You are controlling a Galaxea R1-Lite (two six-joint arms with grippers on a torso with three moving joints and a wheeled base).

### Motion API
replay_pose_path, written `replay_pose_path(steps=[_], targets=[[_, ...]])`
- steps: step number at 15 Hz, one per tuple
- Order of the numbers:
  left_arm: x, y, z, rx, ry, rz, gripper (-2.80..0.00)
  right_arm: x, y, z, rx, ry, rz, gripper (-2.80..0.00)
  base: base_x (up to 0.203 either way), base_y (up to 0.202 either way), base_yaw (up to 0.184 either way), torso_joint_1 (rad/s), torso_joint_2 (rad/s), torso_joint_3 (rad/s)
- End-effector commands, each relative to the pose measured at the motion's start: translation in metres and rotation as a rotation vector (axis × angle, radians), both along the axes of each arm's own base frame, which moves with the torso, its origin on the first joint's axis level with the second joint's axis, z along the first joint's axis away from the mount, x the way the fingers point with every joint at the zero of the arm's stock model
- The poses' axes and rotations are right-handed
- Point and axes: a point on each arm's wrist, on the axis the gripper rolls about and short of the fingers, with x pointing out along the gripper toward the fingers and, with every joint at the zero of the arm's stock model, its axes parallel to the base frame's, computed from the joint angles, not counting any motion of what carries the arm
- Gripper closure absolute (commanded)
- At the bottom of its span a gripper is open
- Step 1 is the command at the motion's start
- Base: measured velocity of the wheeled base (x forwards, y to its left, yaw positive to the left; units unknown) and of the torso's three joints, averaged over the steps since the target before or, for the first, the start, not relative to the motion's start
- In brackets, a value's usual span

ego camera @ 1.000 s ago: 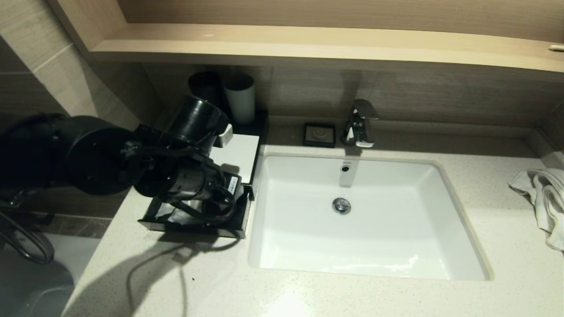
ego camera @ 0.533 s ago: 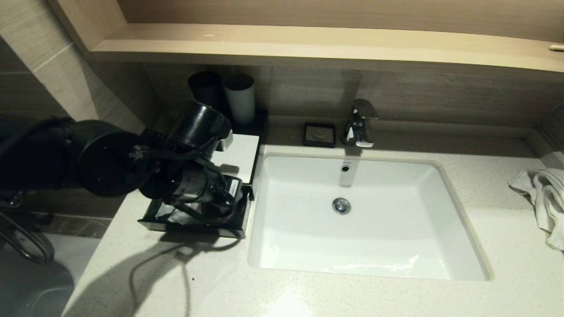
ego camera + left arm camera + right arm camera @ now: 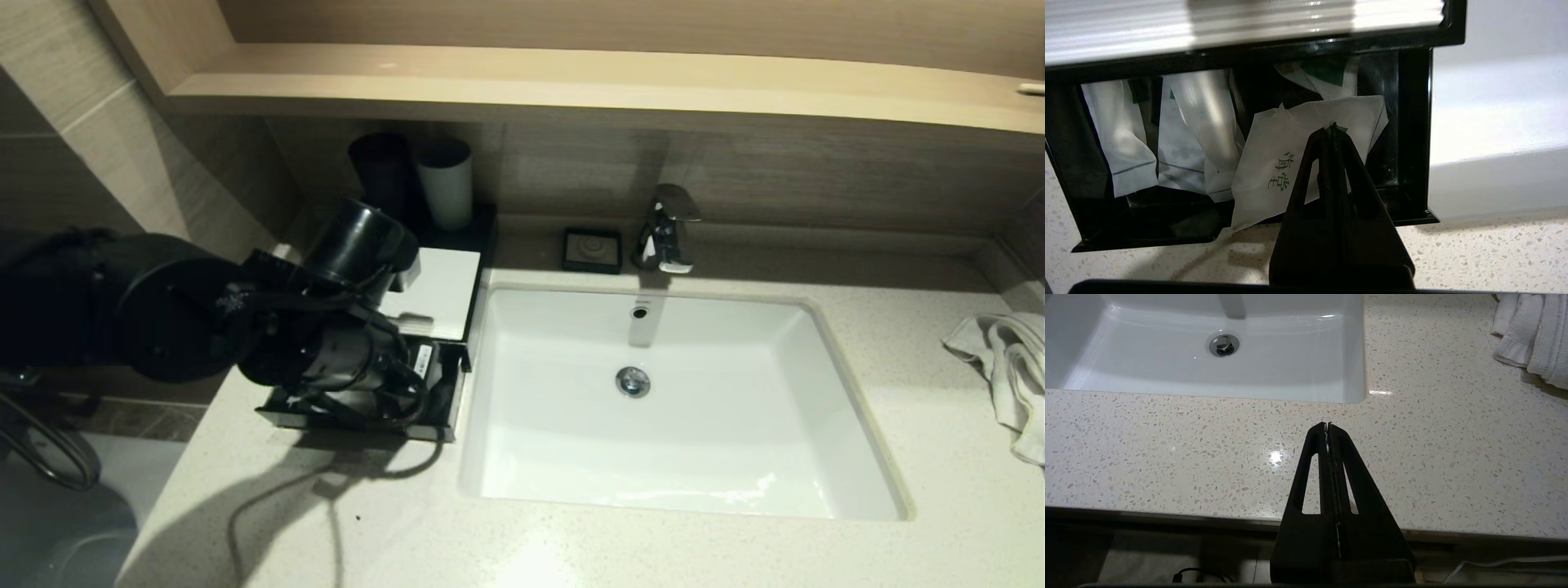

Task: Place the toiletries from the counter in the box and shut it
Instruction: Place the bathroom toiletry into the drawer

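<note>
My left gripper (image 3: 1333, 127) is shut on a white sachet (image 3: 1274, 163) with green print and holds it over the open black box (image 3: 1414, 134). The sachet's lower corner reaches the box's front edge. Several other white sachets (image 3: 1120, 139) lie inside the box. In the head view my left arm (image 3: 326, 351) covers most of the box (image 3: 282, 408), which stands left of the sink. The box's white ribbed lid (image 3: 441, 290) lies pushed back behind the opening. My right gripper (image 3: 1327, 424) is shut and empty over the counter's front edge; it is out of the head view.
The white sink (image 3: 678, 400) with its tap (image 3: 668, 229) is right of the box. Two cups (image 3: 445, 180) stand on a black tray behind the box. A small black soap dish (image 3: 593, 248) is by the tap. A white towel (image 3: 1008, 367) lies at the far right.
My left arm has moved down and slightly back toward me, lowering the held sachet closer to the box. The right arm has not moved.
</note>
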Motion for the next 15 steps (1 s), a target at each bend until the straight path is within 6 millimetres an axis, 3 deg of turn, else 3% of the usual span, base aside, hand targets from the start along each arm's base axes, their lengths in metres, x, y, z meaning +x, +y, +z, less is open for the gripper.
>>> replay_pose_path(steps=[1, 12, 13, 15], targets=[[-0.0036, 0.0018, -0.0079, 0.009, 0.028, 0.007, 0.0, 0.0, 0.0, 0.0, 0.0, 0.0, 0.0, 0.0, 0.0, 0.0, 0.0, 0.0, 0.0, 0.0], [0.0043, -0.003, -0.0142, -0.017, 0.032, 0.034, 0.0, 0.0, 0.0, 0.0, 0.0, 0.0, 0.0, 0.0, 0.0, 0.0, 0.0, 0.0, 0.0, 0.0], [0.005, -0.0031, -0.0131, -0.021, 0.028, 0.036, -2.8, 0.0, 0.0001, 0.0, 0.0, 0.0, 0.0, 0.0, 0.0, 0.0, 0.0, 0.0, 0.0, 0.0], [0.0034, -0.0026, -0.0097, -0.026, 0.018, 0.032, -2.8, 0.0, 0.0, 0.0, 0.0, 0.0, 0.001, 0.0, 0.0, 0.0, 0.0, 0.0, 0.0, 0.0]])
